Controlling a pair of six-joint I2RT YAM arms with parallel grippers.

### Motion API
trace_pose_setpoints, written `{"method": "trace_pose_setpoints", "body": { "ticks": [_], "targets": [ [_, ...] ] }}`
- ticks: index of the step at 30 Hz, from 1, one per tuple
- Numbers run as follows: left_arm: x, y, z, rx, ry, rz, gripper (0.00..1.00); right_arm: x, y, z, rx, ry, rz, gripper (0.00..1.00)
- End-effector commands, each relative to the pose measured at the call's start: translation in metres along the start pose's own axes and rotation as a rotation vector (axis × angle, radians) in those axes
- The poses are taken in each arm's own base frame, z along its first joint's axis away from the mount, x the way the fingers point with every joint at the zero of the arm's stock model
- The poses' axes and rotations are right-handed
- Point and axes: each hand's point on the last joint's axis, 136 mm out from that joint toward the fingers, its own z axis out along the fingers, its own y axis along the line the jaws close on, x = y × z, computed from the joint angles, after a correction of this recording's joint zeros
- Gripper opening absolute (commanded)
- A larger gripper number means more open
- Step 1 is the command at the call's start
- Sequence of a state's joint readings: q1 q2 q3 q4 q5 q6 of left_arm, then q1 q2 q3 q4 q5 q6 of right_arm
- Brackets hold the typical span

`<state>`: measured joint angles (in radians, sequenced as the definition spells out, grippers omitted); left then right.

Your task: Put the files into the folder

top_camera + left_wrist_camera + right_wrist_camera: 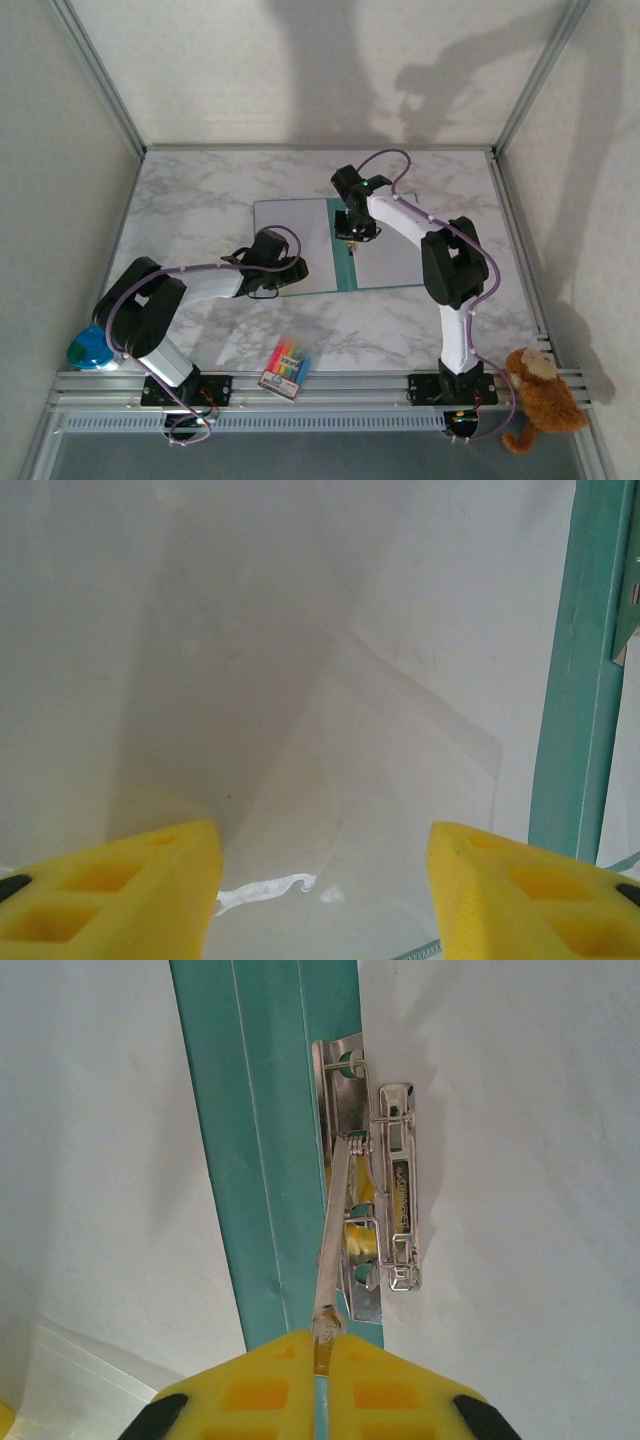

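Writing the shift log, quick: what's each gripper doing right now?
Left gripper: open, fingers apart above the files, holding nothing.
Right gripper: shut on the clip lever of the folder.

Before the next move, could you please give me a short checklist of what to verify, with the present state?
1. Right hand closed on the thin lever of the silver metal clip: ok.
2. Left hand open over the white paper sheets: ok.
3. Teal-green card folder lying open on the marble table: ok.
4. Sheets seated under the clip: cannot tell.
5. Packet of coloured pens apart from the folder: ok.
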<state>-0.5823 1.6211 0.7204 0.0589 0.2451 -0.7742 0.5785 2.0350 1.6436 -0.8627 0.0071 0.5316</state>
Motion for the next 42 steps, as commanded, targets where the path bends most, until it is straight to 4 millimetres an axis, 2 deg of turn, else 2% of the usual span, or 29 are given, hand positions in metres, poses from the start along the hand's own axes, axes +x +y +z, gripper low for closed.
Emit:
{"method": "trace_pose_setpoints", "body": {
  "ticks": [1,24,42],
  "targets": [
    [0.024,0.031,0.010,-0.120,0.080,0.010,0.58,0.012,-0.014,0.010,0.047,0.056,-0.011,0.07],
    [0.026,0.038,0.014,-0.149,0.093,0.012,0.57,0.030,-0.036,0.031,0.137,0.106,-0.054,0.00],
    [0.030,0.043,0.015,-0.164,0.101,0.008,0.57,0.036,-0.048,0.049,0.198,0.126,-0.068,0.00]
  ]
}}
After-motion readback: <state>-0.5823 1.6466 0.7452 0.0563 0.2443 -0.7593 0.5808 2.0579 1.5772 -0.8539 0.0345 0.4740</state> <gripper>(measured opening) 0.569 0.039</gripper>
